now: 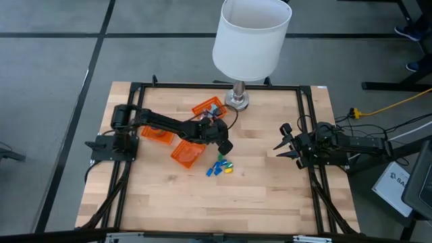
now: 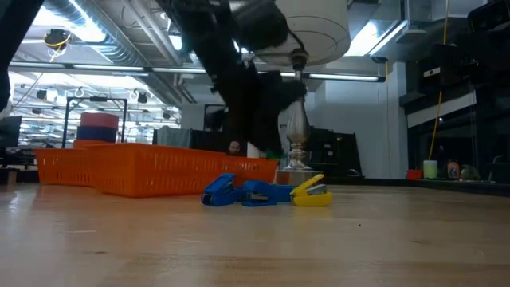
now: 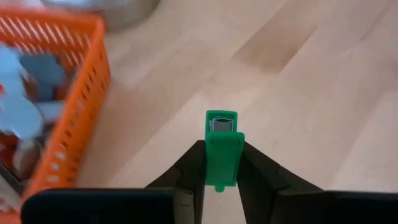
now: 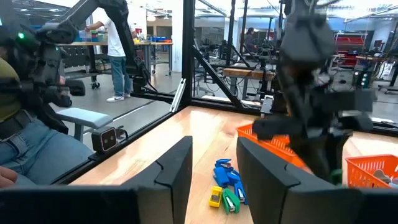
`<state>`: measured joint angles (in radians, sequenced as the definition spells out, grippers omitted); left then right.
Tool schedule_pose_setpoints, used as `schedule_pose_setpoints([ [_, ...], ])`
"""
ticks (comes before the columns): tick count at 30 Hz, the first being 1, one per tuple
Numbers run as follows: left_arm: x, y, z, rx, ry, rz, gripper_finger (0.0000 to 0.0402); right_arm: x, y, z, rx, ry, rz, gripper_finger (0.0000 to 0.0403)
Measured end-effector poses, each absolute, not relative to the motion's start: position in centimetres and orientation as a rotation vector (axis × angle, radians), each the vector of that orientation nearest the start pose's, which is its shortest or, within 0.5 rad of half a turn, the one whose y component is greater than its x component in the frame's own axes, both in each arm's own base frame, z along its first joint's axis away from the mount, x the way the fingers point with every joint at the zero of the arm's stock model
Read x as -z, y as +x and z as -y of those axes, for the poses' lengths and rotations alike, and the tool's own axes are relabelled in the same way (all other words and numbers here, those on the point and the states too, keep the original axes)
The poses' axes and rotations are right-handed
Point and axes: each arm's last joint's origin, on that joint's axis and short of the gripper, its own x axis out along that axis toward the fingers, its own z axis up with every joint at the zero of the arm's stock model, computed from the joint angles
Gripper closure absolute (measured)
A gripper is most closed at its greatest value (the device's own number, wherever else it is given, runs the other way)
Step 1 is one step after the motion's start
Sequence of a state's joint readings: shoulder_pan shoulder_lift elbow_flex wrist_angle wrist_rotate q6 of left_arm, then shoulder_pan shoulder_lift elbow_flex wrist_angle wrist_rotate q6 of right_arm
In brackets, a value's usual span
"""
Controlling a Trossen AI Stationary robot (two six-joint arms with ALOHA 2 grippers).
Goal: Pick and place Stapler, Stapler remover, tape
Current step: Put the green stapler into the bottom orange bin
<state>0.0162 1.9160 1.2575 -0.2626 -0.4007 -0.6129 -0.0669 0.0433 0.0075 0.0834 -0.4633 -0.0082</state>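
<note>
My left gripper (image 1: 225, 144) hangs over the table's middle, just beyond a pile of small blue, yellow and green staplers (image 1: 219, 167). It is shut on a small green stapler (image 3: 222, 149). In the low view the pile (image 2: 263, 192) lies on the wood in front of an orange basket (image 2: 151, 169). My right gripper (image 1: 281, 145) waits open near the table's right side, and its wrist view looks toward the pile (image 4: 226, 186). I cannot make out any tape rolls. My left gripper pinches the green stapler between its two fingers (image 3: 186, 174), which lie on the stapler's two long sides (image 3: 221, 165). The stapler's front end (image 3: 221, 121) sticks out past the fingertips. It looks lifted clear of the wood below.
Three orange baskets stand left of the middle (image 1: 209, 108) (image 1: 158, 133) (image 1: 187, 154); the one in the left wrist view (image 3: 68, 112) holds blurred items. A white-shaded lamp stands on its base (image 1: 236, 101) at the far edge. Bare wood lies near and right. People stand in the room (image 4: 118, 56).
</note>
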Motion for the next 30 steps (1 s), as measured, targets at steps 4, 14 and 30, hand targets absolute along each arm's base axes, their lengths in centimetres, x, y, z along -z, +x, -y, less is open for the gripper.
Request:
schedule_pose_setpoints([
  [4,-20.1,39.0,-1.4,-0.635,-0.365,-0.687,0.0336,-17.1,9.7,-0.6,-0.397,-0.021,0.048,0.0274],
  [14,-26.3,35.7,0.5,-0.611,-0.317,-0.613,0.0336,-17.1,9.7,-0.6,-0.396,-0.021,0.047,0.0274],
  [30,-27.3,32.4,3.7,-0.621,-0.278,-0.742,0.0336,-17.1,9.7,-0.6,-0.397,-0.021,0.048,0.0274],
])
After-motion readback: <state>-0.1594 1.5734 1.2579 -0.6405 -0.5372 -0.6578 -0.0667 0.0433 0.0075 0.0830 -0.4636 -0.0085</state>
